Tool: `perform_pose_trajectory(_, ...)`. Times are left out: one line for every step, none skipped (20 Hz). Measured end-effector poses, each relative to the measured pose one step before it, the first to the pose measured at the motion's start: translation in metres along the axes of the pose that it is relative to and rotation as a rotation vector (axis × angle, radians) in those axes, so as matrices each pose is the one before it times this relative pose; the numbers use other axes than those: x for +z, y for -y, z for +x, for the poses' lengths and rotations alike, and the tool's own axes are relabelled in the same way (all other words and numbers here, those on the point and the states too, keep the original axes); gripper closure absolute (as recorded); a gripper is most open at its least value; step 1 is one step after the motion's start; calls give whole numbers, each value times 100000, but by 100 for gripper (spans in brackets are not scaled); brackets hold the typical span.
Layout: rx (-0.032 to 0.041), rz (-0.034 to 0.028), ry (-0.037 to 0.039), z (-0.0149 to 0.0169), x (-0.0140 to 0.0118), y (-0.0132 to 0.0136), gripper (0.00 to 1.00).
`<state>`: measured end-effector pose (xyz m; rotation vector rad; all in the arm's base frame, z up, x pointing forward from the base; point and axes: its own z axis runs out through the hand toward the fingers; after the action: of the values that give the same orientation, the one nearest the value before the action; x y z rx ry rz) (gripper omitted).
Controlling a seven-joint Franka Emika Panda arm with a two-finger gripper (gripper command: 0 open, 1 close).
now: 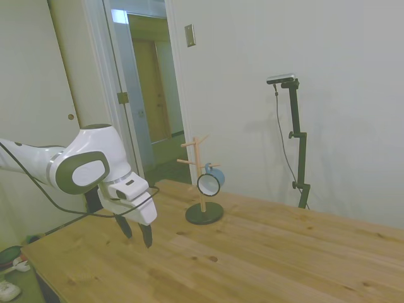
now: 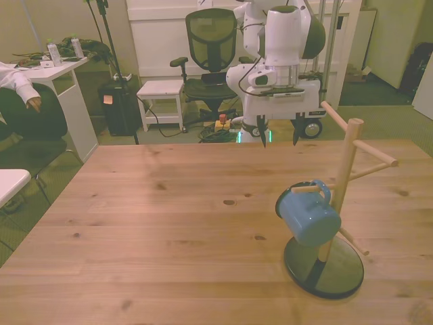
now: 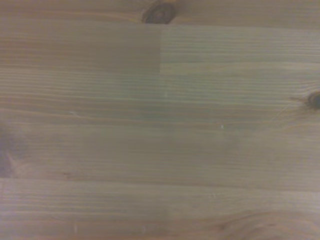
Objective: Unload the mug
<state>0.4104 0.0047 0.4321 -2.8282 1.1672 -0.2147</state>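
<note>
Mug is hanging by its handle on a peg of the stand; gripper is hovering wide open, well apart.

Pulling sideways instead of along the upward-slanting peg would risk tipping the stand.

Wide bare boards of the table lie between the gripper and the peg stand — nothing stands on that stretch. The gripper hangs with fingers spread near the far edge, well apart from the stand. The mug hangs on a peg facing the front view's left, so that side is free; behind it rises the stand's post, with other pegs jutting above and to the right — those block the way. The wrist view shows only wood.
</note>
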Motion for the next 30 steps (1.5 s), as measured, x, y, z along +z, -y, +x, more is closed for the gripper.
perform_pose_trajectory(332, -35, 175, 10, 66, -4, 0)
perform_pose_trajectory(1083, -65, 343, -20, 124, -34, 0)
perform_pose_trajectory(175, 38, 118, 2, 26, 2, 0)
perform_pose_trajectory(43, 90, -3, 1, -4, 11, 0)
perform_pose_trajectory(-17, 341, -322, 24, -42, 44, 0)
perform_pose_trajectory(5, 764, -771, 77, -102, 83, 0)
perform_pose_trajectory(32, 1041, -1047, 112, -125, 106, 0)
perform_pose_trajectory(125, 1530, -1470, 161, -172, 131, 0)
perform_pose_trajectory(321, 1976, -1814, 236, -199, 125, 0)
perform_pose_trajectory(466, 1844, -1595, 227, -136, 61, 0)
perform_pose_trajectory(483, 1753, -1534, 235, -120, 38, 0)
perform_pose_trajectory(515, 1769, -1500, 263, -154, 50, 0)
perform_pose_trajectory(289, 1726, -1603, 268, -183, 90, 0)
perform_pose_trajectory(145, 1943, -1982, 301, -187, 140, 0)
perform_pose_trajectory(67, 2142, -2253, 336, -162, 193, 0)
perform_pose_trajectory(52, 1781, -1874, 323, -65, 217, 0)
perform_pose_trajectory(118, 1456, -1535, 308, 35, 203, 0)
perform_pose_trajectory(53, 1470, -1540, 369, 77, 250, 0)
perform_pose_trajectory(60, 1162, -1215, 383, 130, 244, 0)
perform_pose_trajectory(-46, 1137, -1209, 436, 182, 229, 0)
perform_pose_trajectory(-399, 1049, -985, 486, 176, 210, 0)
perform_pose_trajectory(-355, 891, -621, 523, 177, 174, 0)
perform_pose_trajectory(-637, 1002, -530, 507, 139, 154, 0)
perform_pose_trajectory(-616, 1378, -1017, 517, 68, 206, 0)
perform_pose_trajectory(-564, 1786, -1780, 476, 19, 231, 0)
perform_pose_trajectory(-369, 1791, -1805, 462, 40, 233, 0)
perform_pose_trajectory(-312, 1750, -1751, 358, 77, 190, 0)
perform_pose_trajectory(-445, 1648, -1781, 346, 115, 147, 0)
perform_pose_trajectory(-558, 1211, -1373, 308, 119, 88, 0)
perform_pose_trajectory(-228, 705, -754, 313, 154, 81, 0)
